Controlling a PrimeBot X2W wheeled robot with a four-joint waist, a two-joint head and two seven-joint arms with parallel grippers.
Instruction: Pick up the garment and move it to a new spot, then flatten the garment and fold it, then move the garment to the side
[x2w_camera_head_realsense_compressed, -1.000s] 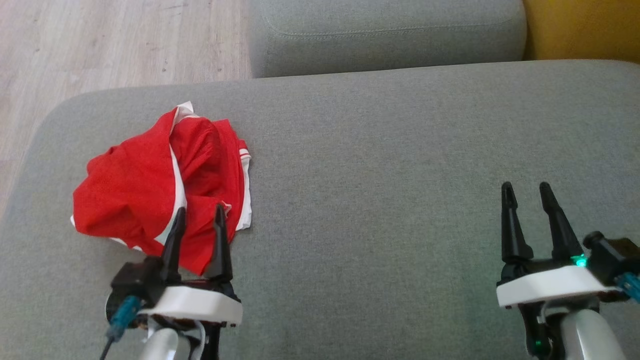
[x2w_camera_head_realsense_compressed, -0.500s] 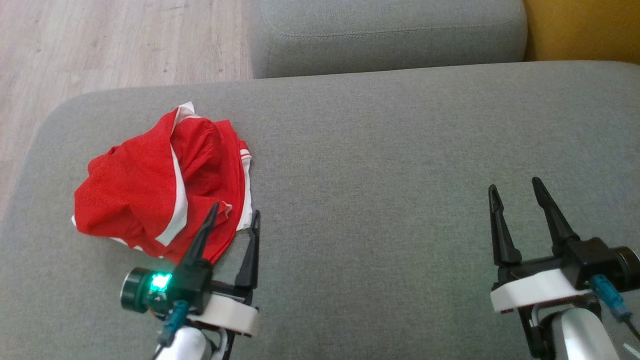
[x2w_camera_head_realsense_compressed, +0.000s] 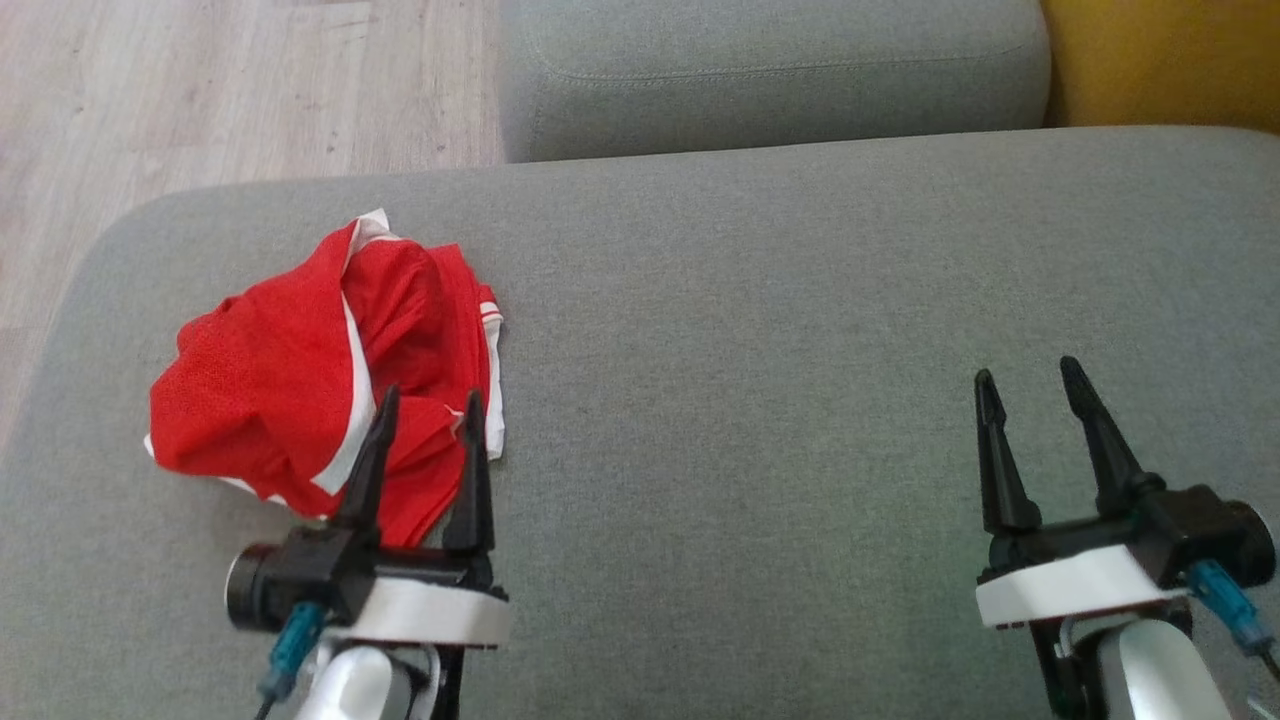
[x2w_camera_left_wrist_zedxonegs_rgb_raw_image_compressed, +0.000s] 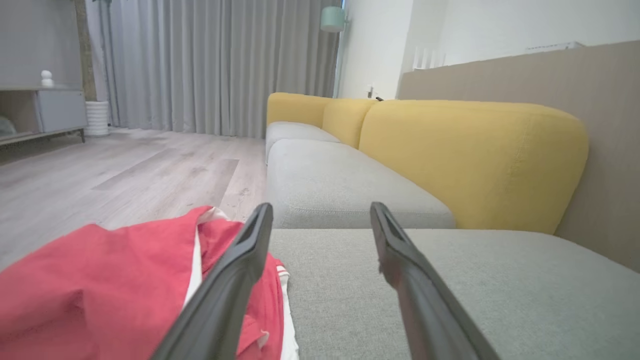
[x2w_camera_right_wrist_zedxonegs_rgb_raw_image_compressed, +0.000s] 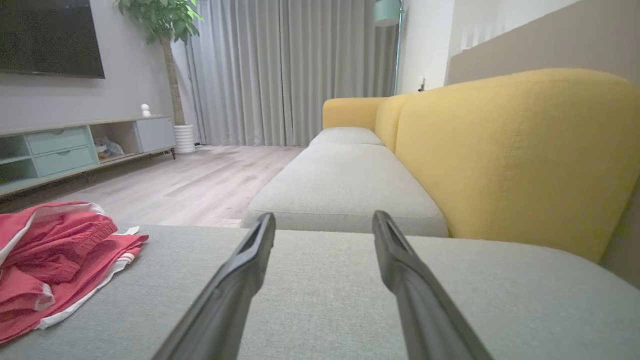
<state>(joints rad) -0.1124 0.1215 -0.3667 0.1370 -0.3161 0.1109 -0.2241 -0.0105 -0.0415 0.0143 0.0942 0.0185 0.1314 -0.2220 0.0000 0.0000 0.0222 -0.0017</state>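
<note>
Head: saw left gripper (x2w_camera_head_realsense_compressed: 431, 395) splayed open, empty, tips over red garment's (x2w_camera_head_realsense_compressed: 260, 390) near edge, maybe touching. Garment lay crumpled at grey cushion's (x2w_camera_head_realsense_compressed: 750, 350) left end. Right gripper (x2w_camera_head_realsense_compressed: 1028, 369) splayed, empty, well apart.
Left wrist: saw wood floor (x2w_camera_left_wrist_zedxonegs_rgb_raw_image_compressed: 125, 165), curtains (x2w_camera_left_wrist_zedxonegs_rgb_raw_image_compressed: 215, 65).
Right wrist: saw yellow backrest (x2w_camera_right_wrist_zedxonegs_rgb_raw_image_compressed: 500, 150).

Grey sofa seats (x2w_camera_head_realsense_compressed: 800, 300) meet yellow backrests (x2w_camera_right_wrist_zedxonegs_rgb_raw_image_compressed: 500, 150) on the right. Pale wood floor (x2w_camera_head_realsense_compressed: 200, 90) lies left. Grey curtains (x2w_camera_right_wrist_zedxonegs_rgb_raw_image_compressed: 280, 75) hang far off.

In the head view the left end effector (x2w_camera_head_realsense_compressed: 430, 396) covers the near edge of the garment (x2w_camera_head_realsense_compressed: 270, 390), so can't tell if they touch. Both wrist views chop the garment off at the left edge, and the left wrist view at the bottom too.
</note>
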